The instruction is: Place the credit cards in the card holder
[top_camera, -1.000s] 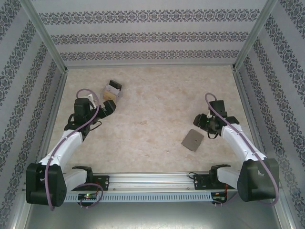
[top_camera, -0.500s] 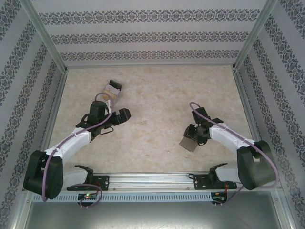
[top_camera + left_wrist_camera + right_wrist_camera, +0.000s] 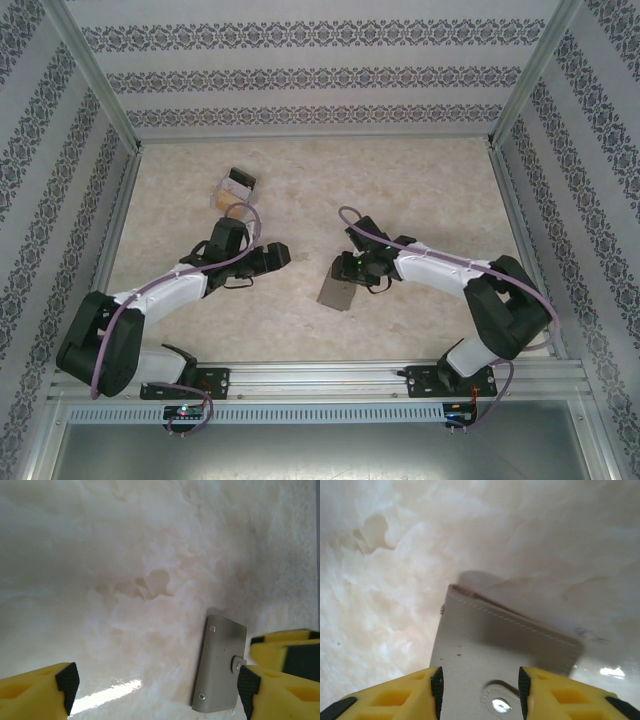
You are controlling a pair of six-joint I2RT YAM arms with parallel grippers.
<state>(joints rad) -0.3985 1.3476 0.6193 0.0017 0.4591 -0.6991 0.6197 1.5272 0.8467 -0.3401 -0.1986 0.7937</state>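
Observation:
The grey card holder lies closed on the table, near the centre. Its snap tab sits between the fingers of my right gripper. Those jaws stand half apart with their tips down on the holder's face, and nothing is clamped between the pads. My left gripper hovers just left of the holder; it is open wide and empty. At the back left, something tan that looks like a credit card shows in a clear box.
The small clear plastic box with a dark lid stands near the back left wall. Patterned walls with metal frame posts enclose the table on three sides. Bare tabletop stretches behind and to the right of both grippers.
My right gripper swept left toward the table's centre and the card holder slid along under it. My left arm swung away from the clear box toward the holder, its jaws narrowing a little.

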